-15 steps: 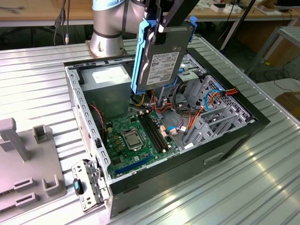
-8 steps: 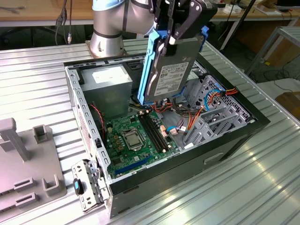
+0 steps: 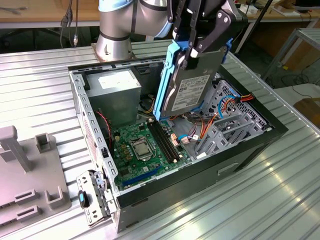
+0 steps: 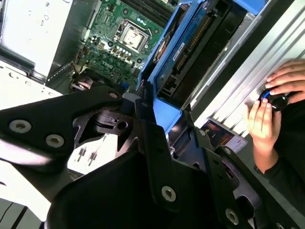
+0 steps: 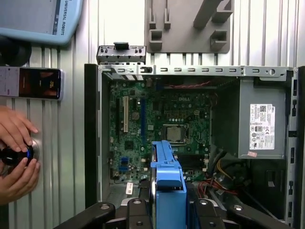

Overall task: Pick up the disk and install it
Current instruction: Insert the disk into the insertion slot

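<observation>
The disk (image 3: 192, 87), a grey metal drive in a bright blue carrier, hangs on edge and tilted above the open computer case (image 3: 200, 195). It sits over the gap between the memory slots and the grey drive cage (image 3: 235, 125). My gripper (image 3: 192, 52) is shut on its upper end, with one black finger on each side. In the second wrist view the disk (image 4: 188, 52) runs away from the gripper (image 4: 162, 124) toward the motherboard. In the first wrist view the blue carrier edge of the disk (image 5: 167, 176) stands between the fingers of the gripper (image 5: 167, 205).
Inside the case lie a green motherboard (image 3: 142, 145), a grey power-supply box (image 3: 120, 87) and loose cables (image 3: 227, 105). A grey fixture (image 3: 30, 170) stands at the exterior view's left. A person's hands (image 5: 16, 143) rest beside the case near a phone (image 5: 33, 83).
</observation>
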### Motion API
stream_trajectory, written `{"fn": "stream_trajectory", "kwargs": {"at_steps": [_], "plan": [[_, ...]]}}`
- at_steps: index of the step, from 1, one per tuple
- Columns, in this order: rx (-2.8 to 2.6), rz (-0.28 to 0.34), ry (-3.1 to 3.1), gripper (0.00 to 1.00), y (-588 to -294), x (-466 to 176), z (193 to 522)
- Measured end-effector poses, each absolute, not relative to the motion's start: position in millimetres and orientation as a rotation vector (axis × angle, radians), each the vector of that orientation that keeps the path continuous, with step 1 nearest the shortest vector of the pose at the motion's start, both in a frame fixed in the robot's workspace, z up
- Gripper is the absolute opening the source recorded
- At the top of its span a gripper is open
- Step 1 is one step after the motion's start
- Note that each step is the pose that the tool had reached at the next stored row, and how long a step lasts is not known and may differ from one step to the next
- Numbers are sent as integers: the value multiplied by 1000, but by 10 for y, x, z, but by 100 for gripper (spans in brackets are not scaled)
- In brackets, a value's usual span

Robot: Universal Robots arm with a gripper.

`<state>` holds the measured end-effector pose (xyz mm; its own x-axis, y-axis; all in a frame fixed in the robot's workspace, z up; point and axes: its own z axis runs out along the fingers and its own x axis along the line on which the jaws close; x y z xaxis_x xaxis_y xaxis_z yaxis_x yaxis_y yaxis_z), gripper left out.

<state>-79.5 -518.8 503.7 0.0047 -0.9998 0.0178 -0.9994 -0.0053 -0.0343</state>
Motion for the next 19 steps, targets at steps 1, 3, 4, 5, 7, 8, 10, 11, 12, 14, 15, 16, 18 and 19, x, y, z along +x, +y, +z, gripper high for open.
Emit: {"fn": "stream_trajectory", "kwargs": {"at_steps": [1,3,4,5,7,8,10,11,12,14,15,16,18,19], "plan": [[-2218,-57,2207,37,-5201,-739,5036],[-2218,-58,2207,37,-5207,-635,5035],[-2218,-58,2207,37,-5208,-604,5034],[-2218,-58,2207,37,-5209,-575,5033],[-2218,-58,2207,37,-5210,-539,5032],[-2218,-58,2207,37,-5211,-525,5032],[-2218,-58,2207,37,-5229,-509,5030],[-2218,-58,2207,37,-5255,-506,5029],[-2218,-58,2207,37,-5279,-503,5028],[-2218,-58,2207,37,-5384,-489,5024],[-2218,-58,2207,37,-5400,-482,5023],[-2218,-58,2207,37,-5422,-457,5019],[-2218,-57,2207,37,-5428,-398,5014],[-2218,-58,2207,37,-5428,-375,5013]]}}
